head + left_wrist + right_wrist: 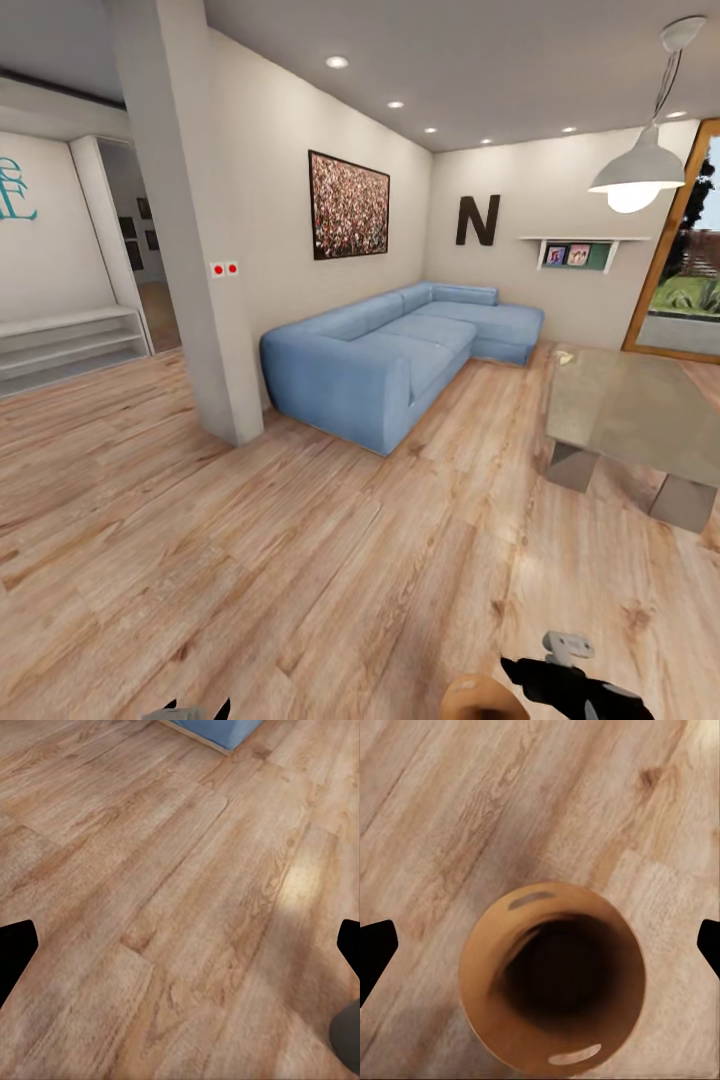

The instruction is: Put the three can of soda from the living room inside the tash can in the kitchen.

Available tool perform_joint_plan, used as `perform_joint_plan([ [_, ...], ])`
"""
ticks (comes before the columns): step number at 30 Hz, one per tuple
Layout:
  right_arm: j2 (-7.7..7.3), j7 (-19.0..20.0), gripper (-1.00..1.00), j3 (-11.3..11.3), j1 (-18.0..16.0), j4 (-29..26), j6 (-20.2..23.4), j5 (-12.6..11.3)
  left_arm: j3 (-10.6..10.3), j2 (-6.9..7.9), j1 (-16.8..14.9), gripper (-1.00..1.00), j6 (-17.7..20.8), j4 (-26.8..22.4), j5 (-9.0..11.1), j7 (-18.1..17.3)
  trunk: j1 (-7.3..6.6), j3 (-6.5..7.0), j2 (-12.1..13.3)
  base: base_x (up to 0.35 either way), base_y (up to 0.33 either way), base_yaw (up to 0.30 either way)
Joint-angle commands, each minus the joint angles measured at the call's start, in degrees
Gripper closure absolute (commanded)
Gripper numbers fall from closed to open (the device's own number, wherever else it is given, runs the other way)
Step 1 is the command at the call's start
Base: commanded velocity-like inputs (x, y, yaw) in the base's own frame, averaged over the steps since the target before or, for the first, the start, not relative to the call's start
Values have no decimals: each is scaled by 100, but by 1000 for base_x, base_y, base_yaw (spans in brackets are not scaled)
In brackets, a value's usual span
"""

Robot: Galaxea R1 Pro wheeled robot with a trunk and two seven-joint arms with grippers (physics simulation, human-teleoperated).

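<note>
Jaws on both arms stand spread: in each wrist view the dark fingertips sit at the far left and right edges with nothing pinched between them. Between the right gripper [540, 941] fingertips the tash can [553, 979] fills the lower middle of the frame, mouth up, its glossy copper-brown inside dark and holding no can that I can make out. How it is being carried I cannot tell; its rim also peeks in at the bottom edge of the head view, beside the black right arm. The left gripper [180, 945] looks onto bare plank floor [150, 870].

Outward, the head view shows the living room: blue sofa [400, 355] at centre, a dark "N" [478, 220] on the wall above it, and the glass bench [630, 415] at right. No soda cans are visible on it from this angle.

Risks, as I judge them: with the fingers apart, a jolt while driving could tip or shed the bucket; swinging wide near the bench could clip its corner.
</note>
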Motion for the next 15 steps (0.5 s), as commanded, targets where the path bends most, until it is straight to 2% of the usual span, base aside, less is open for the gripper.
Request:
perform_joint_plan([
  [1,-21,0,-100,-1,-52,105,5,-1,-2,0,0,-100,0,0,0,1,23,-19,-42,0,0,0],
  [9,-219,5,-100,-2,-241,494,18,-4,-16,0,0,-100,1,0,-3,1,198,-162,-362,0,0,0],
  [10,-320,12,-100,-5,-260,547,19,-9,-21,0,0,-100,1,2,-5,2,220,-180,-403,0,0,0],
  [15,-531,22,-100,-42,-284,617,19,-20,-28,0,0,-100,1,5,-7,-2,330,-270,-603,0,0,0],
])
